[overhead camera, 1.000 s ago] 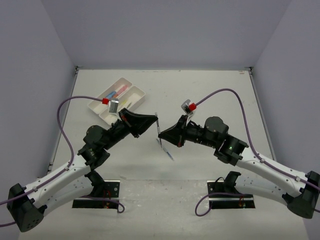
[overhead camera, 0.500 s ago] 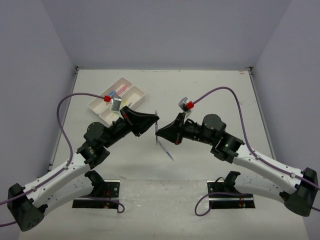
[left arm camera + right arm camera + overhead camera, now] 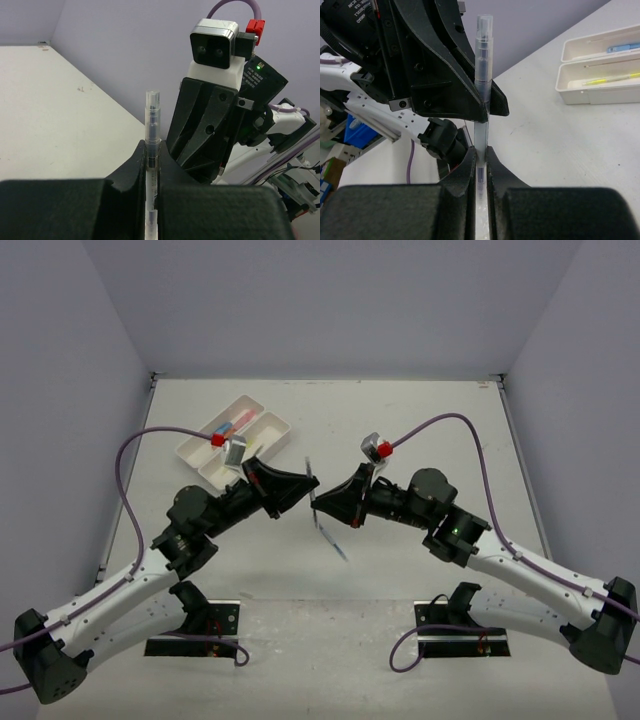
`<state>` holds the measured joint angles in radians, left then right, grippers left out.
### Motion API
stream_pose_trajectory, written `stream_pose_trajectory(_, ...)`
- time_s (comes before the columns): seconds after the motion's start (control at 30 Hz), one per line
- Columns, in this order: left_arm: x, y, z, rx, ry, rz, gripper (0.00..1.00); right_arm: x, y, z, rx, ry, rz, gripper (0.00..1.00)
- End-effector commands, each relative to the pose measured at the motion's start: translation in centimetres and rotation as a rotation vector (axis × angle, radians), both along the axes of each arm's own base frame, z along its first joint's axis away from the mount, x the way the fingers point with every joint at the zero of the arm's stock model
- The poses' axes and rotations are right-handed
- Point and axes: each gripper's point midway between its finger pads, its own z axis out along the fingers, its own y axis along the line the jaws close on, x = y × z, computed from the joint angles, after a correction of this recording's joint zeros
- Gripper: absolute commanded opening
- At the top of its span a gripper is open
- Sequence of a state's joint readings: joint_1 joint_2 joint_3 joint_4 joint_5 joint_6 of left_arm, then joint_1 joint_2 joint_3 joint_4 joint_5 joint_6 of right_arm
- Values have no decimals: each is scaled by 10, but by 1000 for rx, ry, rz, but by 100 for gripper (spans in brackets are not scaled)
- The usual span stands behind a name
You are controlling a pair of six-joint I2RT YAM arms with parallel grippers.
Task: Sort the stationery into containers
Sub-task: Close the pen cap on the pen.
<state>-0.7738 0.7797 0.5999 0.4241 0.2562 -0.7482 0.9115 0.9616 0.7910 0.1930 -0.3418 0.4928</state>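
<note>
A thin clear pen (image 3: 310,475) stands nearly upright in the air at the middle of the table, and both grippers hold it. My left gripper (image 3: 311,488) is shut on it; in the left wrist view the pen (image 3: 152,115) rises out of the shut left gripper (image 3: 151,150). My right gripper (image 3: 318,506) grips it just below; in the right wrist view the pen (image 3: 483,60) sticks up from the right gripper (image 3: 481,155). Two white trays (image 3: 205,462) lie side by side at the back left.
The far tray (image 3: 570,50) holds a blue item (image 3: 622,48) and a pink marker (image 3: 232,426). The near tray (image 3: 565,82) holds a yellow-green pen (image 3: 610,78). Purple cables arch over both arms. The arm bases stand at the table's near edge.
Both grippers have shifted only slightly and stay tip to tip. The pen stays held between them in about the same place.
</note>
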Motion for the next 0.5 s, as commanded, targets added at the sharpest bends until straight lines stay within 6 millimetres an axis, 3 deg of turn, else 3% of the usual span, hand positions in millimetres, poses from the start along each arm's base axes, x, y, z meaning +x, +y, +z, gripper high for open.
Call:
stream_pose_trajectory(0.0,-12,3,20,-47,-59,-36,0,-10,8,28,81,-84,84,31)
stream_pose_trajectory(0.07,-17,5,27,-70,-79,-48,0,-14,15,28,80,-76,130,42)
stream_pose_trajectory(0.13,-22,6,34,-90,-92,-63,0,-15,21,30,88,-62,157,42)
stream_pose_trajectory(0.37,-20,7,39,-100,-93,-56,0,-14,30,42,112,-64,189,16)
stream_pose_trajectory(0.4,-19,7,37,-94,-87,-54,0,-14,30,42,112,-64,187,9)
stream_pose_trajectory(0.43,-15,8,36,-90,-78,-31,7,-13,30,43,110,-65,182,0)
stream_pose_trajectory(0.47,-11,9,35,-87,-71,-7,21,-11,28,41,99,-68,170,0)
